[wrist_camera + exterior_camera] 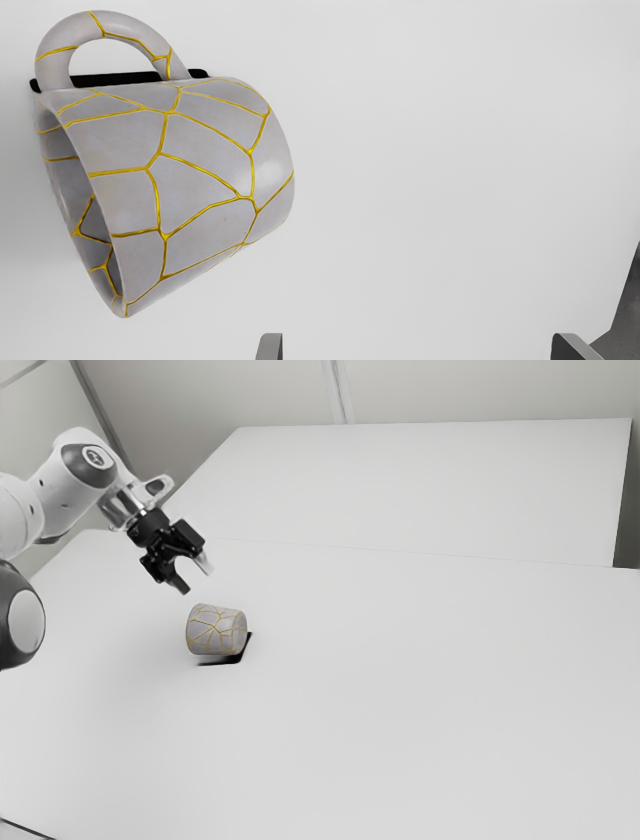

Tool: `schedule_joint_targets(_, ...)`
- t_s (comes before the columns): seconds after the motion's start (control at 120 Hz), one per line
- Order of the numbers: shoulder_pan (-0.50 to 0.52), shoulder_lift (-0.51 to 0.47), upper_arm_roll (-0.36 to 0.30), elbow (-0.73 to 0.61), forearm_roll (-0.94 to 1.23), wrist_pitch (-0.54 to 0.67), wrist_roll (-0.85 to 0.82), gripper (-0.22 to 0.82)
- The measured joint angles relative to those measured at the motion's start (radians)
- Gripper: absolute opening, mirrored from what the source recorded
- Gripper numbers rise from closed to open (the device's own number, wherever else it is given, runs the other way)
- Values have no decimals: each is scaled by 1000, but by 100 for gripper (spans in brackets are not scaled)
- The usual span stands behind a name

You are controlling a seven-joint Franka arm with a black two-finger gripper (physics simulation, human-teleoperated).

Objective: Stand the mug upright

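The gripper (190,578) hangs above the table in the exterior view, up and slightly left of the mug (215,630) as that view shows it. In the wrist view the gripper (417,347) is open, its two fingertips wide apart with nothing between them. The grey mug (200,165) with gold crack lines lies on its side, apart from the fingers. Its mouth and hollow inside show at one end, and its handle (120,25) sticks out from the side facing away from the fingertips.
A large white table (400,690) carries the mug. Behind it in the exterior view stands another white surface (430,490), with pale walls beyond. A flat black object lies against the mug.
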Motion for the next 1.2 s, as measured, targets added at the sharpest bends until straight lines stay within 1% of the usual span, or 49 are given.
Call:
schedule_joint_targets(0.233, 42, 71, 20, 3, -112, 49, 39, 58)
schedule_joint_targets(0.375, 78, 99, 22, 5, -134, 66, 57, 59)
schedule_joint_targets(0.592, 86, 142, 33, -4, -150, 85, 77, 59)
schedule_joint_targets(0.8, 72, 112, 34, -121, -170, 89, 90, 59)
schedule_joint_targets(1.092, 55, 101, 32, -154, -226, 91, 110, 58)
schedule_joint_targets(1.15, 50, 94, 32, -164, -234, 91, 114, 56)
schedule_joint_targets(1.2, 45, 87, 32, -168, -239, 92, 116, 51)
